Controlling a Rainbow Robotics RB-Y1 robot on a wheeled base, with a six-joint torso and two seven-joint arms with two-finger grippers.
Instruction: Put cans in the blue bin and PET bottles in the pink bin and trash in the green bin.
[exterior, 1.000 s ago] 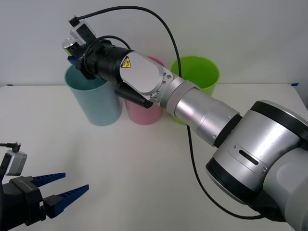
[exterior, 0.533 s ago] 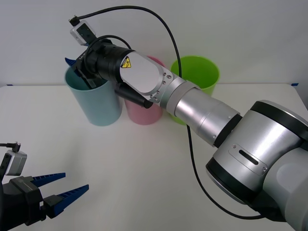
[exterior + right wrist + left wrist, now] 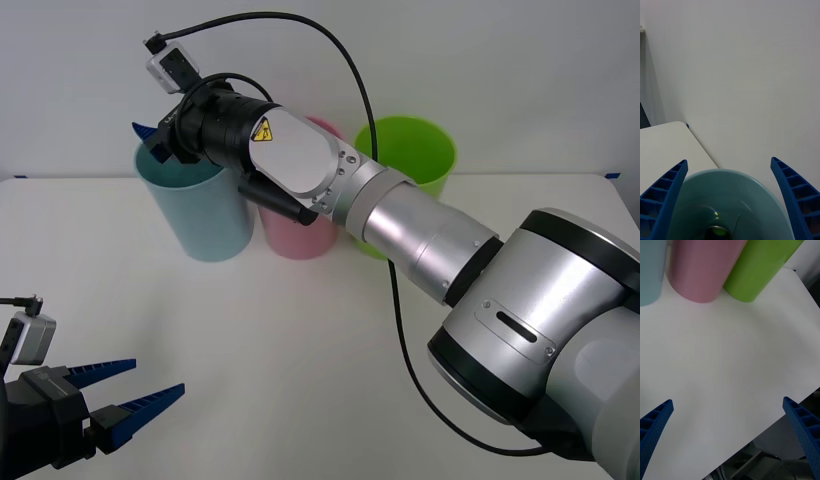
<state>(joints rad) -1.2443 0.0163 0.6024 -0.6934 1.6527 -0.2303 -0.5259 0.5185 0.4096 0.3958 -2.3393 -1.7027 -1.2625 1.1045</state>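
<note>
My right gripper (image 3: 150, 140) hangs open just above the rim of the light-blue bin (image 3: 205, 215), with nothing between its fingers. In the right wrist view the same gripper (image 3: 729, 161) straddles the bin's mouth (image 3: 752, 202). The can (image 3: 717, 230) lies deep inside, a dark round shape at the bottom. The pink bin (image 3: 295, 235) stands to the right of the blue one, partly hidden by my right arm, and the lime-green bin (image 3: 410, 150) stands beyond it. My left gripper (image 3: 158, 376) rests open at the table's near left corner, holding nothing.
My long right arm (image 3: 420, 240) reaches diagonally across the white table (image 3: 300, 350), covering part of the pink and green bins. The left wrist view shows the pink bin (image 3: 702, 270), the green bin (image 3: 756, 266) and the table's edge (image 3: 790, 405).
One second ago my right gripper held the can over the blue bin. It has opened since, and the can has dropped into the bin. The left arm has not moved.
</note>
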